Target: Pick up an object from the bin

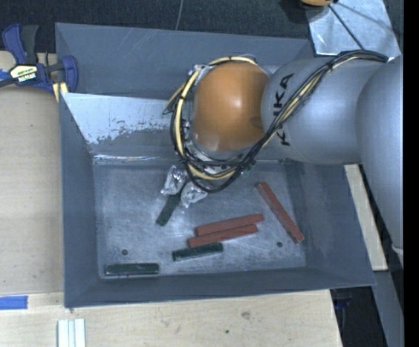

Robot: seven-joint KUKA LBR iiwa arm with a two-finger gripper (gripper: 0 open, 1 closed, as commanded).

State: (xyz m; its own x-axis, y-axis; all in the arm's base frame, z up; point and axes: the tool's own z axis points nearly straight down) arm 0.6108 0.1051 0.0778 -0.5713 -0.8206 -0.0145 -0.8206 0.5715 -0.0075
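Your arm comes in from the right of the frame and bends its wrist, under the orange cover (pixel 227 107), steeply down into the bin (pixel 78 208). This puts the pincer (pixel 181 191) low over the floor just left of the bin's centre, which I judge to be a top-down approach suited to things that lie flat.

Directly at the pincer lies a short dark green stick (pixel 166 213). It slants down to the lower left, and its upper end runs up to the pincer's tip. That is the thing the pincer is over. Whether the pincer is spread, pressed together or already pinching the stick, I cannot tell; the wrist and cables hide too much.

Count six sticks in all, loose on the floor:
- **Dark green, three:** the one at the pincer, a second (pixel 197 251) below centre, and a third (pixel 131 270) at the lower left.
- **Red-brown, three:** two (pixel 227 227) lie side by side and touching, right of centre, and a longer one (pixel 280 212) slants alone at the right.

The stick at the pincer lies apart from the others, so a grip there should disturb nothing else.
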